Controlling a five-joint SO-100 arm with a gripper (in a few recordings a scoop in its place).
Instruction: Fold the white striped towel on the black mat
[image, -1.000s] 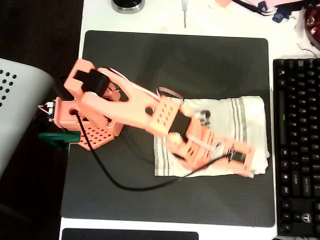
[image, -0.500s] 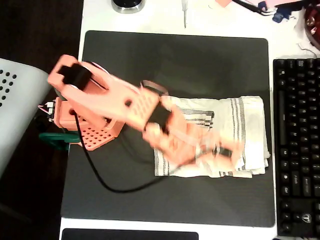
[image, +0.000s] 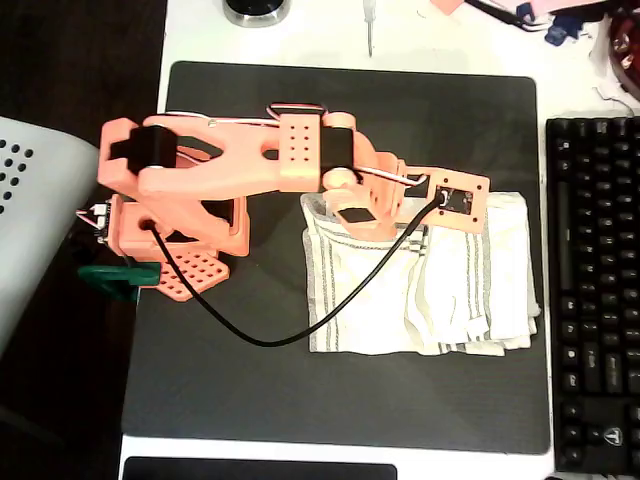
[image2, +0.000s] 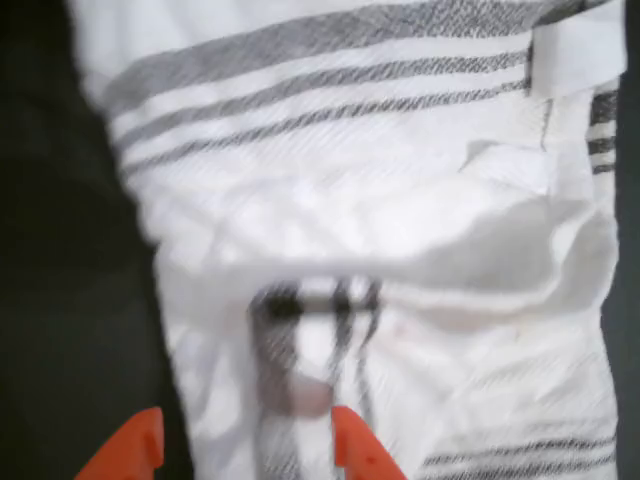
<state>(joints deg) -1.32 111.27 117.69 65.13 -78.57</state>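
The white striped towel (image: 420, 300) lies wrinkled on the right half of the black mat (image: 300, 400), its grey stripes running near the left edge and through the right part. My orange gripper (image: 462, 212) hangs over the towel's upper edge, pointing down. In the wrist view the towel (image2: 380, 200) fills most of the picture, with the black mat (image2: 60, 300) along the left. Both orange fingertips (image2: 355, 455) show at the bottom, well apart, so the gripper (image2: 245, 455) is open. A blurred striped fold of cloth lies just ahead of them.
A black keyboard (image: 595, 290) lies just beyond the mat's right edge, close to the towel. The arm's base (image: 170, 240) and a green clamp (image: 115, 280) sit at the mat's left edge. A black cable (image: 270, 338) loops across the mat. A grey perforated object (image: 30, 220) is far left.
The arm swung from the towel's lower right corner up to its top edge. The towel's outline and visible stripes lie about where they were.
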